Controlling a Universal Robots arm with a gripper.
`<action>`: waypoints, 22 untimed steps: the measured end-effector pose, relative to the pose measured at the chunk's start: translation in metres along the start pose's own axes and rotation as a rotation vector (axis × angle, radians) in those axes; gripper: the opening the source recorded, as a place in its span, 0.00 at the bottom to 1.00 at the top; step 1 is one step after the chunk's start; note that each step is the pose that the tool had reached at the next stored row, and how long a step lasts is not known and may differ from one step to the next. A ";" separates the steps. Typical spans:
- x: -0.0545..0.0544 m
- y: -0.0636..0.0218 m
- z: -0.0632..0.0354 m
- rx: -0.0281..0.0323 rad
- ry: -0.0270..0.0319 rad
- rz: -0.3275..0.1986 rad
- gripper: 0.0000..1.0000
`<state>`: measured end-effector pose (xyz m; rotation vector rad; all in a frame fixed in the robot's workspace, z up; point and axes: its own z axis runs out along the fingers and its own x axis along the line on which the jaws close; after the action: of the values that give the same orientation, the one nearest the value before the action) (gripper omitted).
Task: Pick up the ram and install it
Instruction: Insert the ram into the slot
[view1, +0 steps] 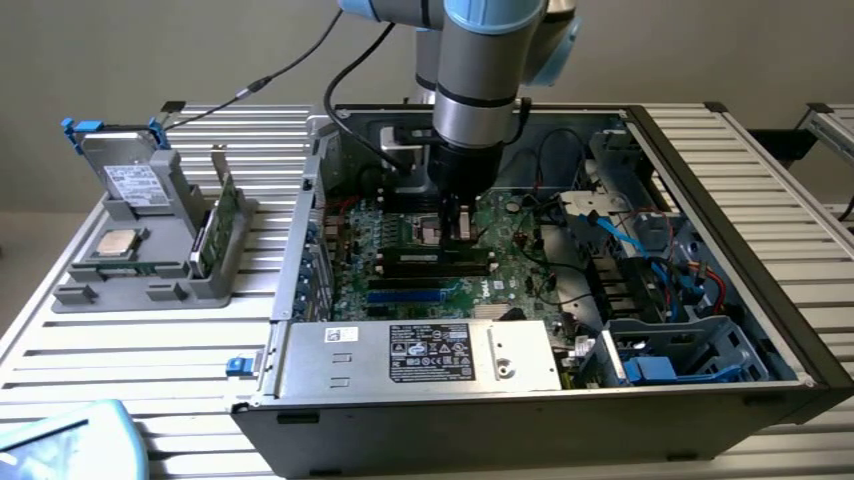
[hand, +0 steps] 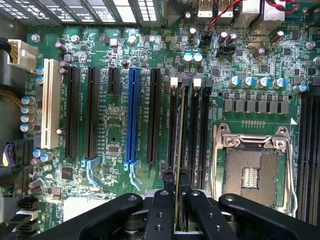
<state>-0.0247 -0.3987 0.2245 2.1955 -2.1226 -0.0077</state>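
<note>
My gripper (view1: 457, 224) is down inside the open computer case (view1: 747, 200), just above the green motherboard (hand: 115, 150). In the wrist view its black fingers (hand: 169, 180) are shut on the ram (hand: 180, 145). I see the ram edge-on, as a thin dark-green strip. It runs lengthwise along the black memory slots (hand: 192, 130), which have white latches at their far ends. It lies in line with one of the middle slots. Whether its lower edge touches the slot I cannot tell.
An open processor socket (hand: 250, 172) lies right beside the memory slots, and a blue card slot (hand: 132, 115) and black ones lie on their other side. On the exterior view's left, a grey holder (view1: 174, 270) carries a silver chip (view1: 120, 243) and a green card (view1: 216, 225). The power supply (view1: 414, 355) and blue cables (view1: 654, 250) crowd the case.
</note>
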 end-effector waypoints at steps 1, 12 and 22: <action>0.000 0.0000 0.0009 0.0013 -0.0002 0.000 0.14; 0.000 0.0009 -0.0060 0.0041 -0.0006 0.004 0.14; 0.002 0.0014 -0.0057 0.0112 0.0006 0.005 0.14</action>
<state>-0.0257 -0.4002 0.2303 2.1961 -2.1328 0.0052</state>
